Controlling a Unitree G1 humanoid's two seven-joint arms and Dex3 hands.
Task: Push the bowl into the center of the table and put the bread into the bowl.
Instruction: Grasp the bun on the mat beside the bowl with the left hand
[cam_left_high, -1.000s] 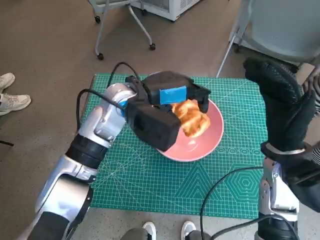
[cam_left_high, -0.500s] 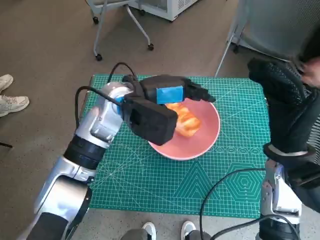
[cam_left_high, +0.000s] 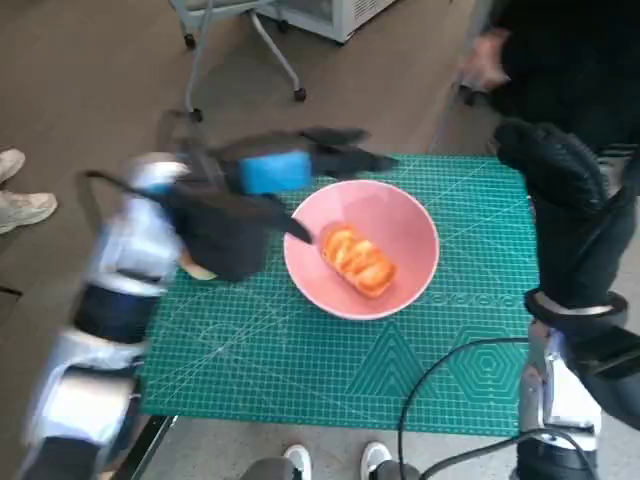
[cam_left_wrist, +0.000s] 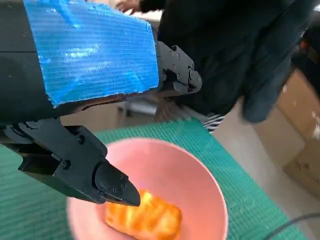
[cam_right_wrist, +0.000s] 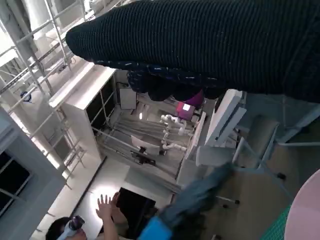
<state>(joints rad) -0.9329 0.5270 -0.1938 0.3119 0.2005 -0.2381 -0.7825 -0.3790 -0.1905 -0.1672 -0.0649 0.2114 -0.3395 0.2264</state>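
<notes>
- Your bowl (cam_left_high: 405, 215) shows plain pink.
- Bread (cam_left_high: 358, 262) inside glows orange-gold, ridged.
- Mat (cam_left_high: 300, 350) reads green, pale grid lines.
- Left hand (cam_left_high: 262, 180): black, blue tape.

Robotics lab or workshop. Green gridded cutting mat (cam_left_high: 330, 370) covers the small table, wheeled chair bases (cam_left_high: 240, 60) stand on brown carpet, and metal racking (cam_right_wrist: 35, 45), white cabinets (cam_right_wrist: 95, 105) and small robot arms (cam_right_wrist: 172, 132) show in the right wrist view.
</notes>
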